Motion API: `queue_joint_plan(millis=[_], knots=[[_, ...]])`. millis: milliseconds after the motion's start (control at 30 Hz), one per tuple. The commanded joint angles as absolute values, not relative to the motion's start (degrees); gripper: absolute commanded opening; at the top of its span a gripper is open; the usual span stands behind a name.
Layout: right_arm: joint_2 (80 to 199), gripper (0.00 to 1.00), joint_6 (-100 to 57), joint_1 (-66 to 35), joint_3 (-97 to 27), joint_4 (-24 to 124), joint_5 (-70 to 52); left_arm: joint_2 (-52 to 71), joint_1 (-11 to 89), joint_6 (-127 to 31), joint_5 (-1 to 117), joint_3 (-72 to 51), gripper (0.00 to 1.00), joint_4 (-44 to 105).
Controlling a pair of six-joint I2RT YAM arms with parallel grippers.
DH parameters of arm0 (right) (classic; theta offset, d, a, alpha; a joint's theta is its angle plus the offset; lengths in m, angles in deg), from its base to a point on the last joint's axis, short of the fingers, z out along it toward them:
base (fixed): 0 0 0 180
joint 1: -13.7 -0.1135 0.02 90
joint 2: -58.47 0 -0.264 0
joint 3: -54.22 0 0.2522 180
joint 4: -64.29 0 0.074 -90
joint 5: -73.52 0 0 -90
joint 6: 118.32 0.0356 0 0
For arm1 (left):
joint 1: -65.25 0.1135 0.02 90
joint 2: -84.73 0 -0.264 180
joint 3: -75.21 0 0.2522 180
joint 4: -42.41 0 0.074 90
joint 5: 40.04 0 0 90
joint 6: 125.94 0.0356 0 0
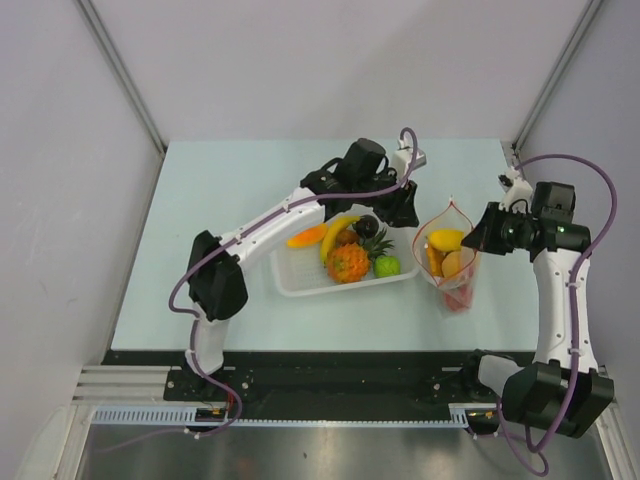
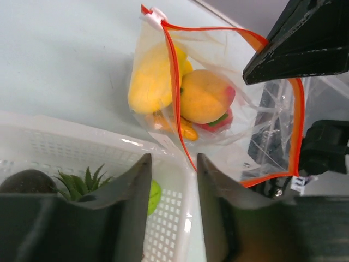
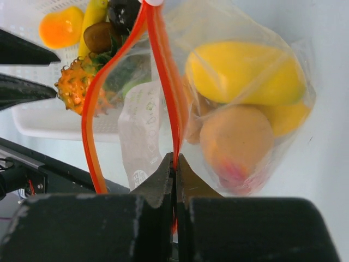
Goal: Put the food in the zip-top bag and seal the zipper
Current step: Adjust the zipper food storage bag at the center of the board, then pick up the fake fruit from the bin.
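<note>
The clear zip-top bag [image 1: 447, 262] stands right of the basket with its mouth open and holds a yellow fruit [image 3: 245, 73], a peach-coloured fruit [image 3: 237, 139] and something red. My right gripper [image 1: 478, 238] is shut on the red-orange zipper strip [image 3: 163, 82] at the bag's right edge; in the right wrist view the gripper [image 3: 175, 159] pinches that strip. My left gripper [image 1: 402, 210] is open and empty over the basket's right end, just short of the bag [image 2: 218, 98]. It shows in the left wrist view [image 2: 172, 164] with the green fruit [image 2: 154, 196] below it.
The white perforated basket [image 1: 300, 282] holds an orange slice [image 1: 306, 237], a banana [image 1: 332, 238], a pineapple [image 1: 349, 263], a dark purple fruit [image 1: 367, 227] and a green fruit [image 1: 387, 266]. Grey walls stand left, behind and right.
</note>
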State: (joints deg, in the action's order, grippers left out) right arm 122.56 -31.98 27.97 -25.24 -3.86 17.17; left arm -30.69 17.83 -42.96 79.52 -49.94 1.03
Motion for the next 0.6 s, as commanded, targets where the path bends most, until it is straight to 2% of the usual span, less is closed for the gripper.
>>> queue_joint_plan(millis=[0, 33, 133, 233, 333, 567], knots=[[121.13, 0.0, -32.89, 28.56, -28.63, -2.99, 16.39, -23.82, 19.63, -42.62, 79.75, -45.19, 0.55, 5.35], [121.05, 0.0, -33.33, 29.08, -28.45, -3.17, 16.22, -23.12, 19.98, -41.48, 79.31, -43.6, 0.69, 5.62], [120.78, 0.0, -34.21, 31.27, -28.19, -3.52, 15.78, -20.13, 21.13, -33.96, 78.7, -36.48, 0.77, 6.85], [120.87, 0.0, -34.56, 32.86, -28.19, -3.78, 17.0, -18.72, 21.04, -25.26, 79.83, -29.71, 0.75, 8.78], [121.13, 0.0, -34.56, 33.74, -28.45, -4.22, 17.62, -20.99, 20.78, -17.25, 81.68, -28.81, 0.72, 6.86], [121.13, 0.0, -35.0, 34.18, -28.89, -4.93, 17.27, -27.85, 18.67, -17.22, 80.89, -32.51, 0.66, 1.49]])
